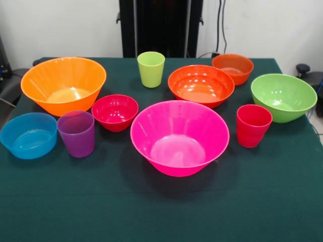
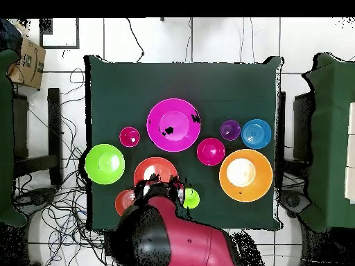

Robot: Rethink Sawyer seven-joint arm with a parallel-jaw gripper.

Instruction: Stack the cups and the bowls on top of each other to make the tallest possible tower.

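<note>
Pink bowl (image 1: 179,137) central, empty | cups and bowls all apart on green table (image 1: 161,212) | arm (image 2: 173,239) overhead | claw state: cannot tell

- Front view: camera low, across the worktop (image 1: 151,212) from the robot, facing its black pedestal (image 1: 160,25) at top centre; close enough that the worktop fills most of the picture.
- Overhead view: camera high above, looking straight down; robot arm (image 2: 173,239) at the bottom edge; whole worktop (image 2: 180,80) plus surrounding floor in shot.
- Shared: the worktop with all bowls and cups, e.g. pink bowl (image 1: 179,137) (image 2: 173,125); turned half round between views.
- Hand made out only in the overhead view.
</note>
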